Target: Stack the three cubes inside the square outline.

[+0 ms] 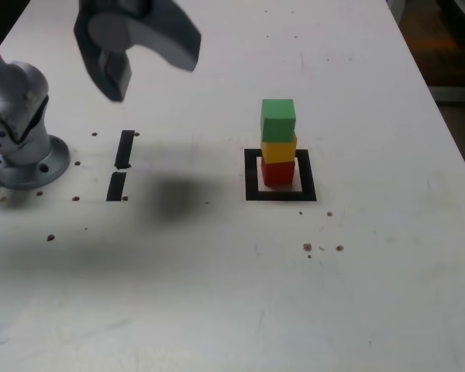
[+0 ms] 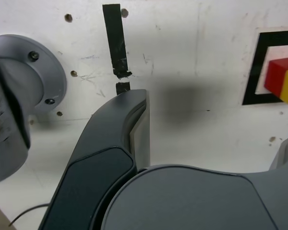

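White, scuffed tabletop (image 1: 387,256) is stretching across the scene, dotted with small screw holes and marked with two short black tape strips (image 1: 122,164) toward the exterior view's left, beside the grey round base of my arm (image 1: 19,155).

I am holding my dark grey gripper (image 1: 132,58) high over the exterior view's upper left, well apart from the work, with its jaws spread wide and nothing between them.

Nothing like a bin or tray is showing; the only thing bounding anything is the flat square outline of thick black border with a white centre (image 1: 252,174). Inside it, the three small matte solid-coloured blocks are standing as one column: the red cube (image 1: 278,173) on the surface, the yellow cube (image 1: 279,149) on top of it, and the green cube (image 1: 278,118) on top of that. The upper two are sitting slightly out of line with the red one, and the column is standing near the middle of the outline.

I am judging these blocks to be light, stiff and not fragile, with plain faces that offer fair grip. If I had to handle one, I would be pinching two opposite side faces, gently, since a column this narrow looks easy to topple. The stacking looks complete.
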